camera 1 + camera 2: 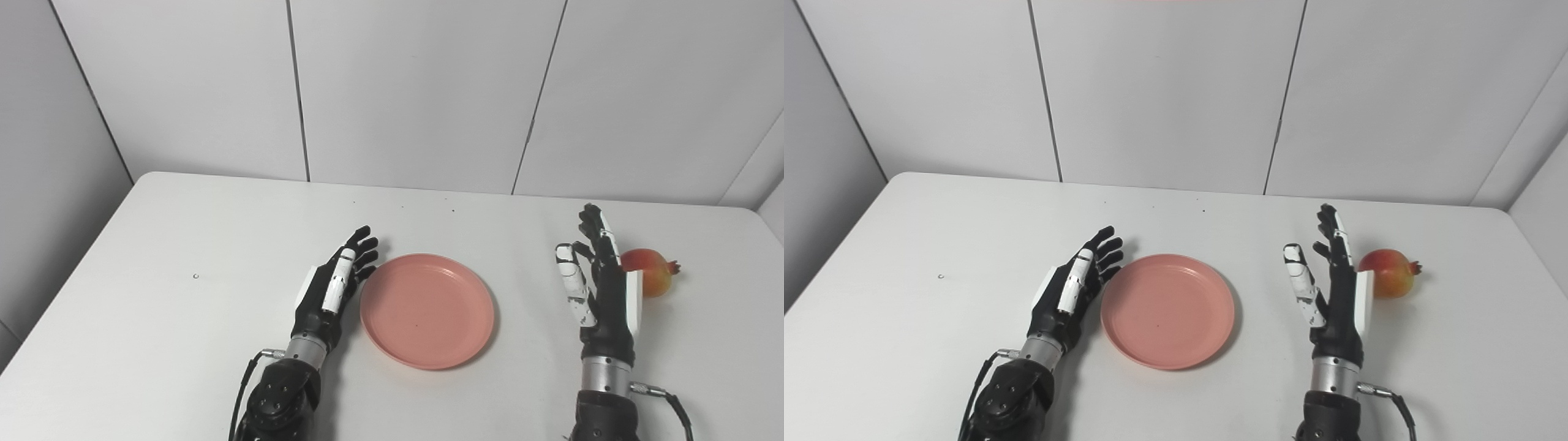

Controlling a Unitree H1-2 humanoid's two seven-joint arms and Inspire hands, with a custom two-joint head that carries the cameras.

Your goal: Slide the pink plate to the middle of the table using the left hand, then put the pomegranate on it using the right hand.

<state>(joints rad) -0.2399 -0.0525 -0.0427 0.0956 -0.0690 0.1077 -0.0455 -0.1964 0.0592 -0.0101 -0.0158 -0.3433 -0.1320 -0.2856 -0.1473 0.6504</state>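
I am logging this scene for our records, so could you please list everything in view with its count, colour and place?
table: one, white, fills the lower part of both views.
pink plate: one, pink, empty, near the middle of the table, between the two hands.
pomegranate: one, red and yellow, on the table at the right, just beyond the right robot hand.
wall panels: several, white with dark seams, behind the table.
left robot hand: one, black and white, open, beside the plate's left rim; contact cannot be told.
right robot hand: one, black and white, open, upright, left of the pomegranate and holding nothing.
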